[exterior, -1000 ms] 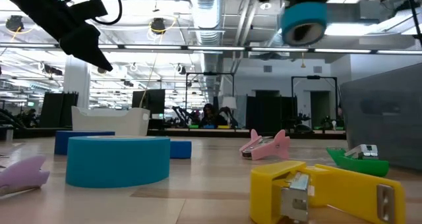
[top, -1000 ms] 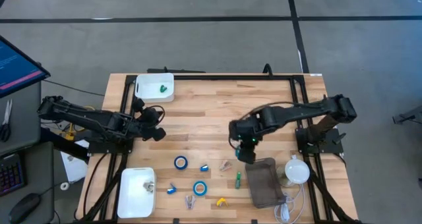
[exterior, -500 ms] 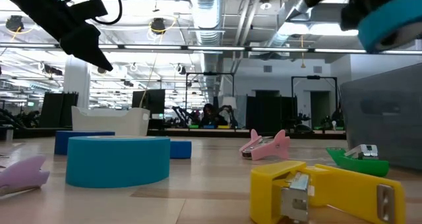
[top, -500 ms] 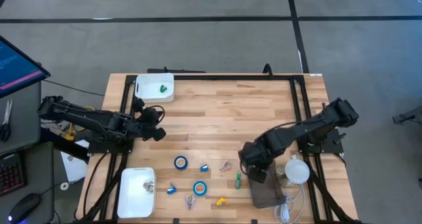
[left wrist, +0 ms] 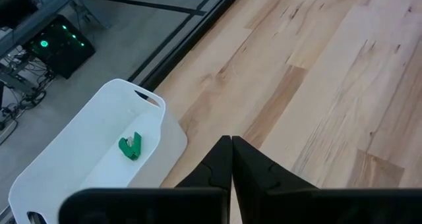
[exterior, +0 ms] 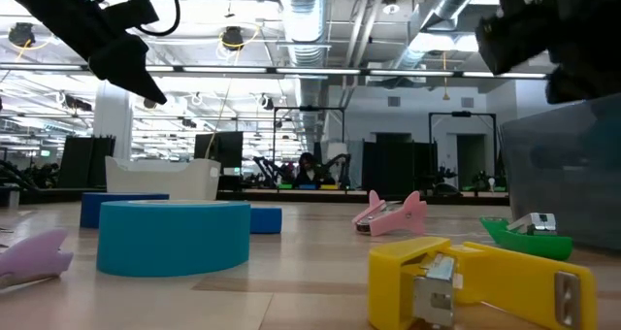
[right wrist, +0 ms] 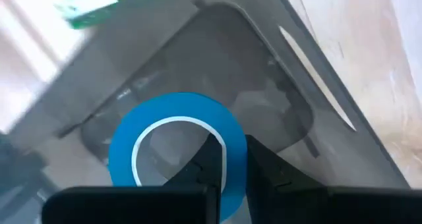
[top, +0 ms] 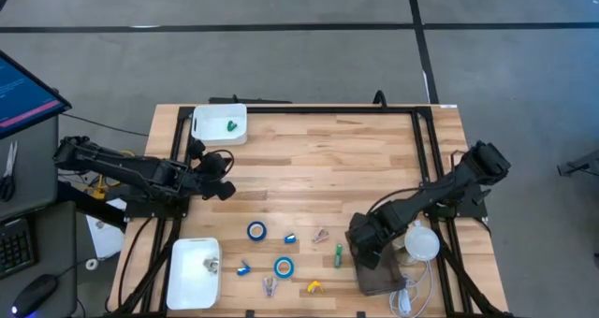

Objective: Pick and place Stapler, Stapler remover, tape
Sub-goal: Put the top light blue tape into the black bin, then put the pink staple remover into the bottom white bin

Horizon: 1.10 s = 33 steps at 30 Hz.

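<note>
Right end effector (right wrist: 227,159) pinches ring-shaped blue tape (right wrist: 175,151) over smooth grey bin (right wrist: 264,85)

Wood table (top: 309,159) w/ bins (top: 220,123), tape (top: 256,230)

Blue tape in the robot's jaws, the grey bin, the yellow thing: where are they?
blue tape (right wrist: 132,141), right wrist view, its blue rim.
grey bin (right wrist: 217,49), right wrist view, its floor.
yellow thing (exterior: 495,277), low view, its side.

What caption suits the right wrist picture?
Right gripper holding a bright blue tape roll over a grey translucent bin.
</note>
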Each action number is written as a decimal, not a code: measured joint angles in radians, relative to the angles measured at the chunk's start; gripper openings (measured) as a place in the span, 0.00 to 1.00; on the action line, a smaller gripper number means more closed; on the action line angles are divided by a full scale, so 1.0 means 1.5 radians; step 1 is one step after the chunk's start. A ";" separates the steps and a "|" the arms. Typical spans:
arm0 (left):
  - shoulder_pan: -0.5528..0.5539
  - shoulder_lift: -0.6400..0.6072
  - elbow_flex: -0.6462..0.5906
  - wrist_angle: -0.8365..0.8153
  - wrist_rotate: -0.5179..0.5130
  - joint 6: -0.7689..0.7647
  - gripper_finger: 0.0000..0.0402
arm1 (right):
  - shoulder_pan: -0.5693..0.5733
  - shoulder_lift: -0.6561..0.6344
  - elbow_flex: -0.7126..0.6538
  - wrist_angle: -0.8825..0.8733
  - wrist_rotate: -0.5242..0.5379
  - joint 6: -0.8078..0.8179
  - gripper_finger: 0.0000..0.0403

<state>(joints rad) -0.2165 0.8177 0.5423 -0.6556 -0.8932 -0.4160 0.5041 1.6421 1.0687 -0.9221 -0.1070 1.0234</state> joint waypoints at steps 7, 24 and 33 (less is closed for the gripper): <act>0.000 0.000 0.000 0.000 0.000 0.000 0.00 | -0.001 0.000 -0.055 0.054 0.000 0.005 0.06; 0.000 0.000 0.000 0.002 0.000 0.000 0.00 | -0.014 0.000 -0.063 0.087 -0.084 -0.011 0.40; 0.000 0.000 0.000 0.005 0.000 0.000 0.00 | -0.077 0.000 -0.004 0.081 -0.174 -0.092 0.45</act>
<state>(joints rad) -0.2165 0.8177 0.5423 -0.6483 -0.8928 -0.4160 0.3888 1.6417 1.0629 -0.8007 -0.3684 0.8849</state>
